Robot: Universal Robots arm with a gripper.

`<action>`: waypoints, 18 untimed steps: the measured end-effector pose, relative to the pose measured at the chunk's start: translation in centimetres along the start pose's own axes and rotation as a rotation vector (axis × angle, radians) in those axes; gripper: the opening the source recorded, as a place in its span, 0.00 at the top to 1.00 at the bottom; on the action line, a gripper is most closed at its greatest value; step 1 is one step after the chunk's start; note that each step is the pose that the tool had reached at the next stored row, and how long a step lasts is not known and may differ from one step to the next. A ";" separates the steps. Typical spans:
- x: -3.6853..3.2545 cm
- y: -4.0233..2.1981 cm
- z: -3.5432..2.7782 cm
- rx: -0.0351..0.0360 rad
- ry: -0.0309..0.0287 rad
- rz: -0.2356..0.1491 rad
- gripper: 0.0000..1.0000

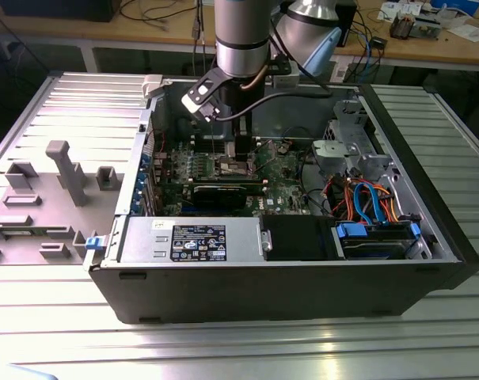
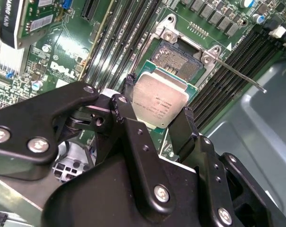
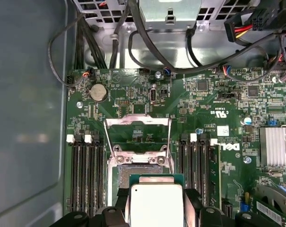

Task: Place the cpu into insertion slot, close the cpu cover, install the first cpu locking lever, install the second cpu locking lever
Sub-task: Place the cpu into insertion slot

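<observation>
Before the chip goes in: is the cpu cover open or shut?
Open: in the first wrist view the cpu cover is swung back off the insertion slot, leaving it bare.

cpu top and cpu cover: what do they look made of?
cpu: the top looks like silver-grey metal, matte with a soft sheen. A green board rim shows at its edge. cpu cover: thin bare sheet metal, probably steel. It is bright and reflective, with bent, stamped-looking edges.
</observation>
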State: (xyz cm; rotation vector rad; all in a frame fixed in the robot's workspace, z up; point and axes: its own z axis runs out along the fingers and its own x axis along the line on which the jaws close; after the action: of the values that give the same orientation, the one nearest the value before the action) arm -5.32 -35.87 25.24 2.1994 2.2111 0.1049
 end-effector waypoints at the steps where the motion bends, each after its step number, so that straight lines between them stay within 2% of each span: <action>1: 0.02 -0.02 0.18 0.0000 0.0000 0.000 0.46; 5: 0.10 -0.04 0.54 -0.0001 0.0000 0.000 0.46; 18: 0.11 -0.05 0.62 -0.0001 0.0001 0.000 0.46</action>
State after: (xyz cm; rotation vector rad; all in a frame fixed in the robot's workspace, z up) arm -5.32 -35.74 24.62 2.1995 2.2110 0.1051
